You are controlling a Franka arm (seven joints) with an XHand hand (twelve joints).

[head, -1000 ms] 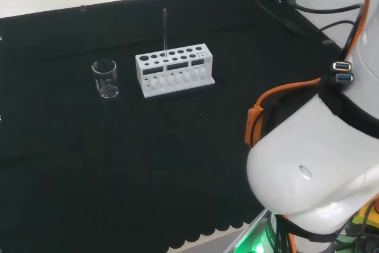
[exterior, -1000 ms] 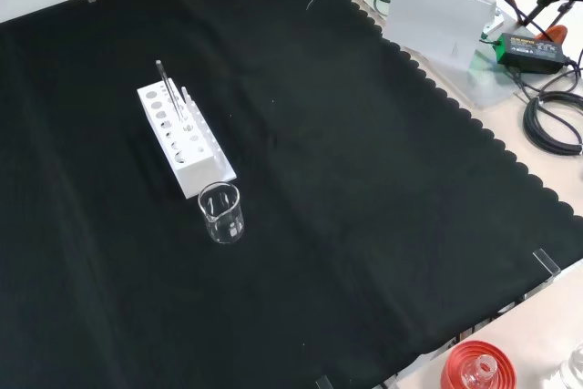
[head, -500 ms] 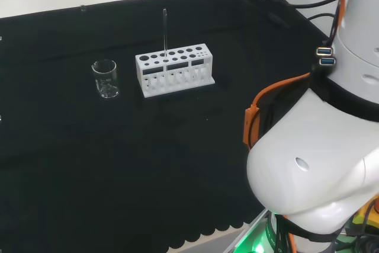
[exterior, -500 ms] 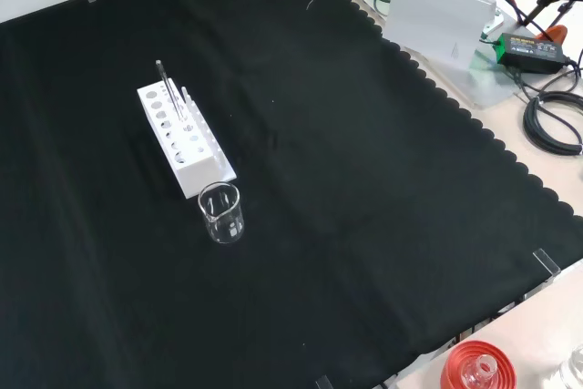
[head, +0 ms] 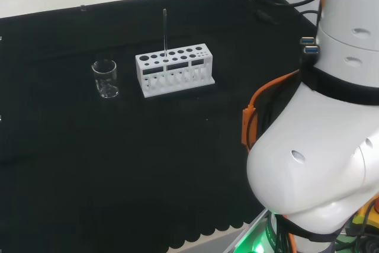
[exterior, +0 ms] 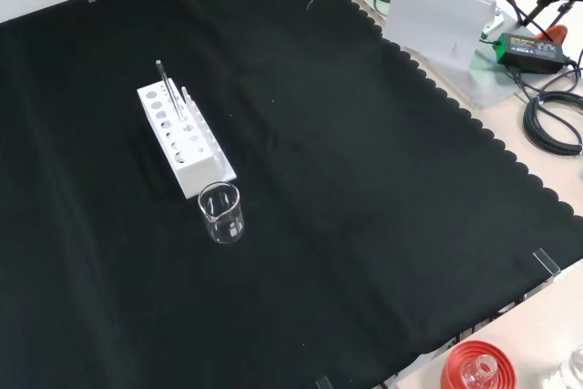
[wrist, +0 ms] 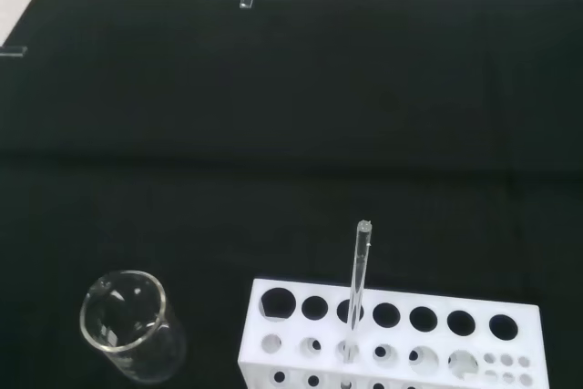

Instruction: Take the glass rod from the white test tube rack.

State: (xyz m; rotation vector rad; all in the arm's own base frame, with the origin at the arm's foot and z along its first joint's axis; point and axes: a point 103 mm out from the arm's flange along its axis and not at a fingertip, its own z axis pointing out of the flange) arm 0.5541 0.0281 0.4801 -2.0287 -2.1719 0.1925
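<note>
Glass rod [head: 164, 29] upright in a front hole of white test tube rack [head: 174, 69]. Fingers' state: cannot tell. Risk: oblique approach tips rack or clips glass beaker [head: 105, 79] alongside.

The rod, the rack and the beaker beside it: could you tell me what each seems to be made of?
The rod looks like clear glass: thin, see-through, with a bright rim at its tip. The rack seems matte white plastic, opaque with evenly drilled round holes. The beaker is clear and glossy, with highlights on its rim; glass or plastic, I cannot tell.
</note>
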